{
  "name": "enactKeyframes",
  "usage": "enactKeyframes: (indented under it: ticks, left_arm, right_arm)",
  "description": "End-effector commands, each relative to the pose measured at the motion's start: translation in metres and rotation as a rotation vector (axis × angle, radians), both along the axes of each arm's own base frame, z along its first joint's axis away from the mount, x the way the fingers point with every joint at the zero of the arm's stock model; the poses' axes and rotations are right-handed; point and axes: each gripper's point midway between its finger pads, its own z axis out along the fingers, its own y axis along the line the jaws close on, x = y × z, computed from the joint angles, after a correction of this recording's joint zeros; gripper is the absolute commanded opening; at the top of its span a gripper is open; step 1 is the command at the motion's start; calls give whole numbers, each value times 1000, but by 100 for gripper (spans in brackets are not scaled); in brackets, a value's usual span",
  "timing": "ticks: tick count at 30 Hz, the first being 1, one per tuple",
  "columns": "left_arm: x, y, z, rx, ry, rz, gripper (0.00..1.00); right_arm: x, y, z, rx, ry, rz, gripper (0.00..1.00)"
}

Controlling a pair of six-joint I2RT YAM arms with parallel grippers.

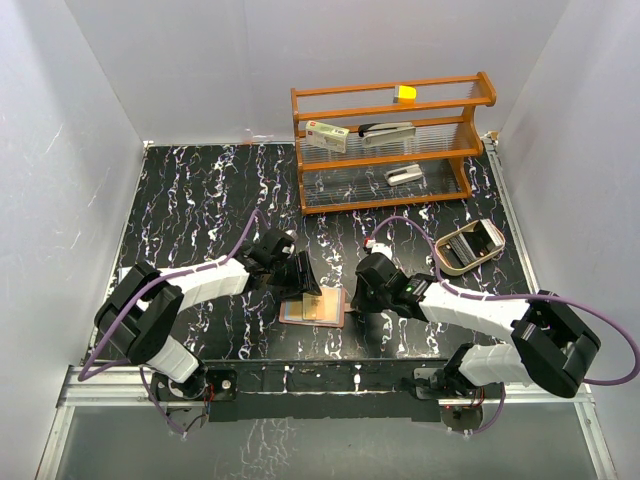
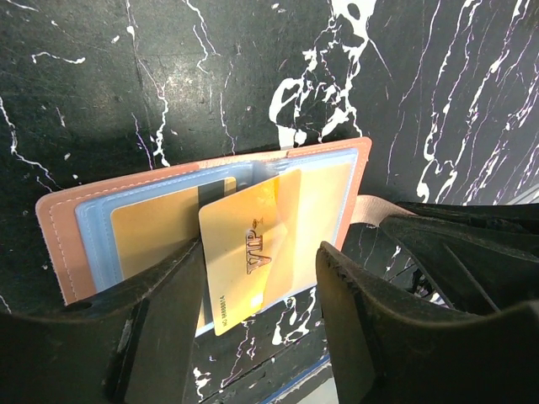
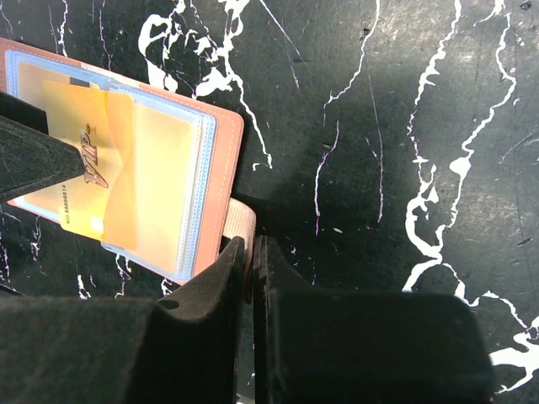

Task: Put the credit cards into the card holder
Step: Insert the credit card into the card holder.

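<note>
Closest in the left wrist view stood the left gripper (image 2: pixel 261 282), its black fingers (image 2: pixel 152 328) spread wide on either side of a gold rectangular plastic credit card (image 2: pixel 248 252). One finger touched the card's edge and the other stood clear of it, so nothing looked clamped. Just beyond lay the reddish-brown leather-like folding card holder (image 2: pixel 59 227), open flat on the black white-veined table (image 1: pixel 200 200) between the two arms, near their bases. A second tan card (image 2: pixel 152 231) sat inside one clear sleeve. The gold card lay tilted across the fold, its long axis running roughly away from the left wrist. One long edge was slipped under the other panel's sleeve, and a near corner hung over the holder's edge. That pocket lay on the side towards the right arm, so the card seemed to need a sideways push that way, and the left gripper, straddling it, was the nearer. On that far side the right gripper (image 3: pixel 250 252) had its jaws almost together, apparently pinching the holder's pinkish closing strap (image 3: pixel 238 220). Farther back stood a tan oval tray (image 1: pixel 440 255), and behind it an orange wooden rack (image 1: pixel 380 106).
</note>
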Motion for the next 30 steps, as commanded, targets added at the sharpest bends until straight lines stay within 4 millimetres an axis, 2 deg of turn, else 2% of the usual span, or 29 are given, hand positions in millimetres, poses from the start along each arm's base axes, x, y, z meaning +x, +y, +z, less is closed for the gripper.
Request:
enactKeyframes:
  ticks: [1,13,16,21,30]
  left_arm:
    - [-6,-1,5,-10,10,-7,54]
    - [-8,-27,4,-60,28,-30,50]
    - [-7,-25,1,-32,27,-31,50]
    - [4,-12,12,53,-36,-10,53]
    - [4,-9,25,64,-53,-22,59]
  right_arm:
    - [10,10,9,39,-53,8,0]
    - [14,17,11,65,-71,20,0]
    - [12,15,8,56,-65,19,0]
    - [10,10,10,54,-65,8,0]
    - [6,10,14,83,-61,-1,0]
